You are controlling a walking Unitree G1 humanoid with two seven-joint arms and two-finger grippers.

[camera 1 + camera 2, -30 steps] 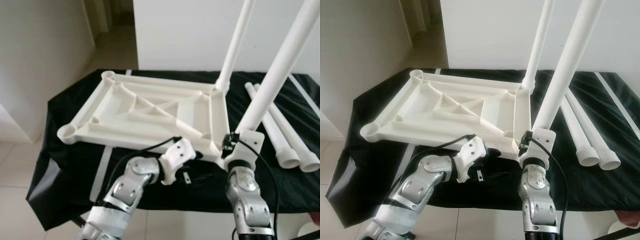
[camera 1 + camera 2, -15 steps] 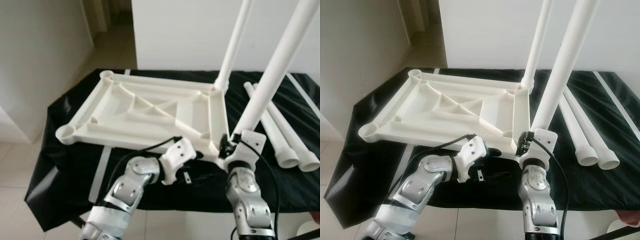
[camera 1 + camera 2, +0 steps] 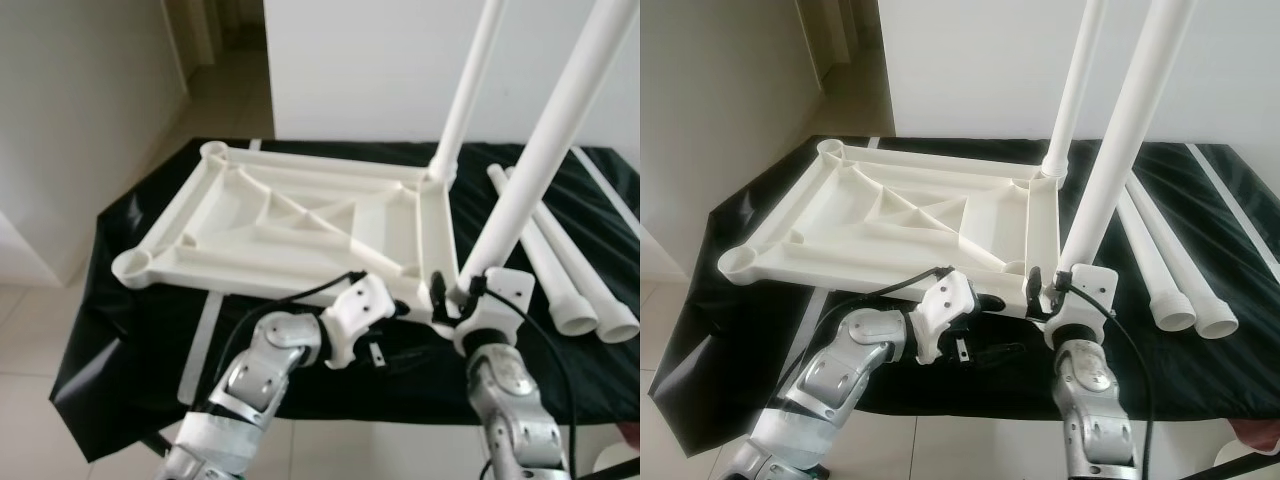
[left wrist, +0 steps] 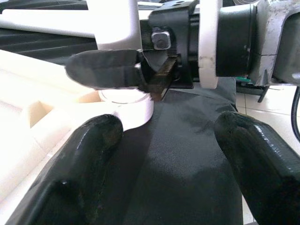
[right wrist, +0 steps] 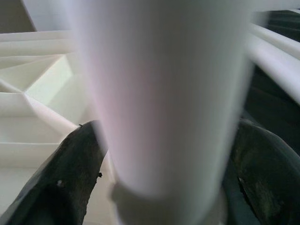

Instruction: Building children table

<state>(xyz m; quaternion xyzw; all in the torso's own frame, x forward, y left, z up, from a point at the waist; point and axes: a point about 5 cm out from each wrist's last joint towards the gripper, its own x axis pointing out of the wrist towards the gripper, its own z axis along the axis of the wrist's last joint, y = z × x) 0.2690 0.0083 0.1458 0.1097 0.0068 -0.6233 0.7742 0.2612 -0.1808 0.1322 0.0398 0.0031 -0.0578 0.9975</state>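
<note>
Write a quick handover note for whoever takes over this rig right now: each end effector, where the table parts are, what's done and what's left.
Right end effector: open around the near-right leg, low on it, where it meets the corner socket of the tabletop.
Left end effector: open, empty, hovering over the black cloth beside that same corner.
Tabletop lies upside down on the cloth.
Done: far-right leg stands upright in its socket.
Left: finish seating the near-right leg, which leans a little; fit the two loose legs lying right of the tabletop into the two empty left sockets.

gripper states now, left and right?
Left gripper: open, holding nothing, near the tabletop's corner.
Right gripper: open around the leg at the near right corner socket.
</note>
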